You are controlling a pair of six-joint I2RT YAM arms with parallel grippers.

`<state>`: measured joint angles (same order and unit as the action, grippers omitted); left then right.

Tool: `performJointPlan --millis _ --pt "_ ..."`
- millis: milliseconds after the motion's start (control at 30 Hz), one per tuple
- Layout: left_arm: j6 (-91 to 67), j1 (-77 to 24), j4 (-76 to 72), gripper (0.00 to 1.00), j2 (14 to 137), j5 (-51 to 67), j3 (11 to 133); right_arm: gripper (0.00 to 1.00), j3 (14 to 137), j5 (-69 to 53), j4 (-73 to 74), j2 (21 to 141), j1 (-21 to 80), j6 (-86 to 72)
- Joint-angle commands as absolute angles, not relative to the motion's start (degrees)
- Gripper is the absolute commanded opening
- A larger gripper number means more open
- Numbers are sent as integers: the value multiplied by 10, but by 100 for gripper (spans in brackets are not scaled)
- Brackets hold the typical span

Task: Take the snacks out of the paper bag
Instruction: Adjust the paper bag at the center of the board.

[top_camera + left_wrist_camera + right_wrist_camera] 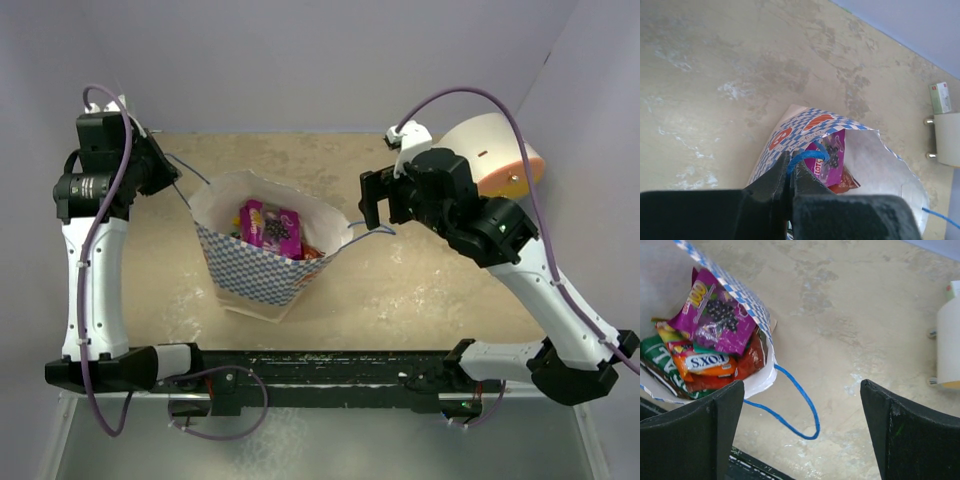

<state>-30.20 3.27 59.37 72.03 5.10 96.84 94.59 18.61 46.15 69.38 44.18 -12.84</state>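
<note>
The paper bag [255,275] stands open mid-table, checkered blue and white outside, cream inside. Snacks fill it: a purple candy packet [270,225] on top, with an orange packet [705,362], a red packet [752,357] and a green chip bag [655,355] under it. My left gripper [168,178] is at the bag's left, shut on the left blue string handle [807,156], which shows between its tips [789,170]. My right gripper [378,212] is open and empty, hovering over the right handle loop [805,405], which sticks out in the air from the bag's rim between its spread fingers [700,435].
A cream cylinder with an orange face [500,150] stands at the far right behind my right arm; it also shows in the right wrist view [947,345]. The black base rail [320,365] runs along the near edge. Purple walls close the back and sides.
</note>
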Motion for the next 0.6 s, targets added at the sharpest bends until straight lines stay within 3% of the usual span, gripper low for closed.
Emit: performJointPlan --millis 0,300,567 --pt "-249 51 560 0 740 18 1059 100 952 114 469 713 442 -134" --pt "-191 61 528 0 779 21 1146 93 943 -40 474 765 441 -128" --pt "-248 61 365 0 725 296 1050 88 932 -125 492 806 442 -98"
